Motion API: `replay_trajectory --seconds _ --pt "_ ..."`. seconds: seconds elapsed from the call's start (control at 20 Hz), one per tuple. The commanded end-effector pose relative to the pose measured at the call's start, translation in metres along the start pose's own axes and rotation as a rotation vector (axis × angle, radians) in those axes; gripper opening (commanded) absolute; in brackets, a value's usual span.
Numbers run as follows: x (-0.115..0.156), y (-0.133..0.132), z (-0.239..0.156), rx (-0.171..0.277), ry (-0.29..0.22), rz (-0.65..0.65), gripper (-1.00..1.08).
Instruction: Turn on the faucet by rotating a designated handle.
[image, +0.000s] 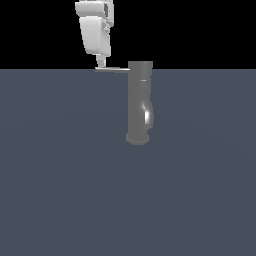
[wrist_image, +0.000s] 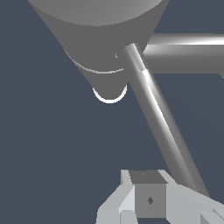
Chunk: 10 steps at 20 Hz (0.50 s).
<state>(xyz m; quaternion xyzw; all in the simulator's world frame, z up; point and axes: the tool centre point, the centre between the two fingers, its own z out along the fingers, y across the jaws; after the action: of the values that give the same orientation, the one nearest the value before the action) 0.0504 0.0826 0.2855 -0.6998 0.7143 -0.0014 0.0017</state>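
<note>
The tool (image: 101, 64), whether open or closed I cannot tell, meets the outer tip of the handle (image: 113, 70) jutting from the top of the faucet (image: 140, 102) mid-tabletop, so a push there may slide off the end

The faucet (image: 139, 102) is standing alone on the flat grey floor (image: 60, 190), with open room lying all around its base. Its handle (image: 113, 70) is jutting toward the exterior view's left, blocking the gripper (image: 101, 65) pressing down just above its tip
</note>
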Motion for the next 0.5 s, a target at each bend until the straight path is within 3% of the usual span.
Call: replay_trajectory --seconds 0.0,0.45 --pt "-0.001 0.009 0.0 -0.005 0.001 -0.002 -1.0" --pt "0.001 0.033 0.0 -0.005 0.001 -0.002 -1.0"
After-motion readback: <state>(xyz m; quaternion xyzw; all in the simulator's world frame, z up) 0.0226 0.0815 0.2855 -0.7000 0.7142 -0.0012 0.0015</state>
